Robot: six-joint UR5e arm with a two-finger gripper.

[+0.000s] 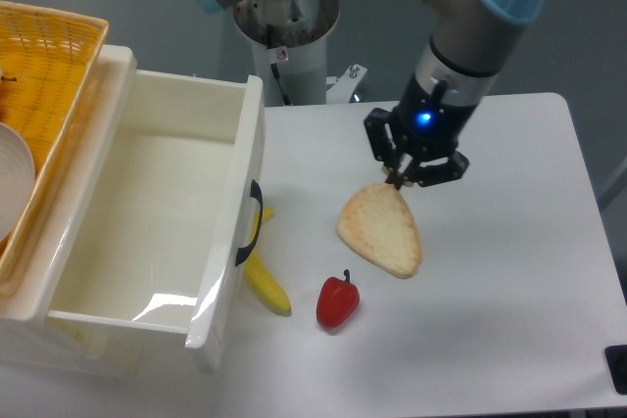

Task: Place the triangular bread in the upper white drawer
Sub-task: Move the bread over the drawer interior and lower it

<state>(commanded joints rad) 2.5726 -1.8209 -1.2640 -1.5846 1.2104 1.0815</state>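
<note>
The white table (509, 271) is filling most of the frame, running from the centre out to the right edge and down to the bottom. The upper white drawer (147, 232) is sitting pulled open at the left of the frame, its deep glossy walls catching a glare along the near rim and its dark curved handle facing right toward the middle of the picture; nothing is showing inside it but its pale floor. The robot arm (460, 36) is reaching down from the top right of the frame, grey with light-blue joint caps, a small blue light glowing on its wrist. A yellow wicker basket (44, 85) is lying in the upper left corner, just behind and touching the drawer's left wall, with part of a white round object showing at its left edge. The triangular bread (382, 232) is hanging near the centre of the frame, to the right of the drawer and well apart from it, its pointed end up and its pale face toward the camera. The gripper (400, 179) is pinching that upper tip, fingers closed on the bread. A banana (263, 276) is lying on the table just beside the drawer's front, partly under the handle. A red pepper (337, 301) is resting below the bread, lower centre.
</note>
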